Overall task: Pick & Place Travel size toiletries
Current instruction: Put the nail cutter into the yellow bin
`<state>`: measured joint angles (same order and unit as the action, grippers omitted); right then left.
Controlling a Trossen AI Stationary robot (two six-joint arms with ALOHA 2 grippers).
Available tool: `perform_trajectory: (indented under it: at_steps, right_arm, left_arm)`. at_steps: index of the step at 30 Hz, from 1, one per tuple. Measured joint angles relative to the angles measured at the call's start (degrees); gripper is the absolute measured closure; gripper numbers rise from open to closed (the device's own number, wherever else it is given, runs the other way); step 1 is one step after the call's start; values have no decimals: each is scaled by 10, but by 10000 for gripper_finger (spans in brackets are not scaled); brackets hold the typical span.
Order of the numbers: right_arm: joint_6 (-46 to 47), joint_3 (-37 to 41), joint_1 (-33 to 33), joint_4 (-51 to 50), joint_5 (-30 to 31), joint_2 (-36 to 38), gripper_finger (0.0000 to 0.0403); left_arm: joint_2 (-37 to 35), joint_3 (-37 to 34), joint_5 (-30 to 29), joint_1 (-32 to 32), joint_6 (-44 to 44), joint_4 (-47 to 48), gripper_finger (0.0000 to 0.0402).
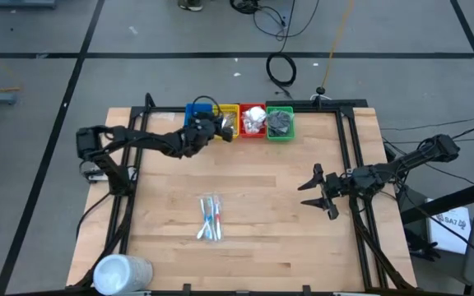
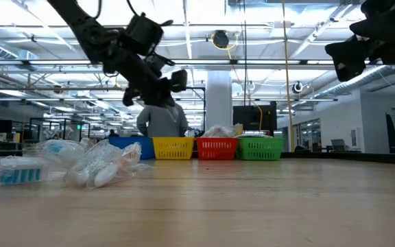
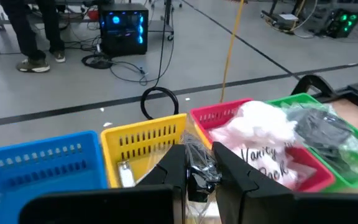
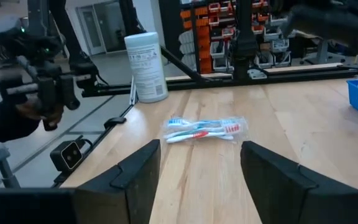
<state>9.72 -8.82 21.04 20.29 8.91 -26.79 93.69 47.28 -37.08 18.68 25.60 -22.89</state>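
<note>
From above, four bins stand in a row at the far edge of the table (image 1: 303, 247): one blue bin (image 1: 194, 113), one yellow bin (image 1: 229, 120), one red bin (image 1: 253, 122) and one green bin (image 1: 280, 123). The left gripper (image 1: 218, 127) hangs over the blue and yellow bins, fingers pressed together; what it pinches cannot be told from here. The right gripper (image 1: 318, 191) hovers near the right edge, jaws spread, nothing between them. One cluster of clear-wrapped toothbrushes (image 1: 211, 218) lies near the table's middle, toward the near edge; about three sticks show, the exact count unclear. One white cylinder (image 1: 122, 273) lies at the near left corner.

At table height, the four bins line the far edge, and white packets (image 2: 219, 131) heap above the red bin's rim. The wrapped toothbrushes lie in the near left foreground. The left gripper hangs above the blue and yellow bins. A person (image 2: 162, 121) stands behind the bins.

In the left wrist view, the fingers are closed on one small dark crinkled packet (image 3: 199, 167) above the yellow bin, which holds at least one short silver tube (image 3: 124, 174). The red bin is piled with white packets, the green bin with dark grey items (image 3: 321, 132); neither pile can be counted.

In the right wrist view, two spread fingers (image 4: 138, 168) frame the toothbrush bundle on the bare wood, well apart from it. The white cylinder is upright beyond.
</note>
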Motion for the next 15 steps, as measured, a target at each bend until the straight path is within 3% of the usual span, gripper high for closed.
perform_trajectory:
  at_steps: [9,12,15]
  right_arm:
    - [0,0,0,5,0,0,193]
    - [1,0,0,5,0,0,193]
    - [1,0,0,5,0,0,193]
  left_arm:
    - [107,90,-11,12,-26,26,366]
    - [119,113,-51,11,-33,80,363]
    - [120,124,-86,12,-23,127,332]
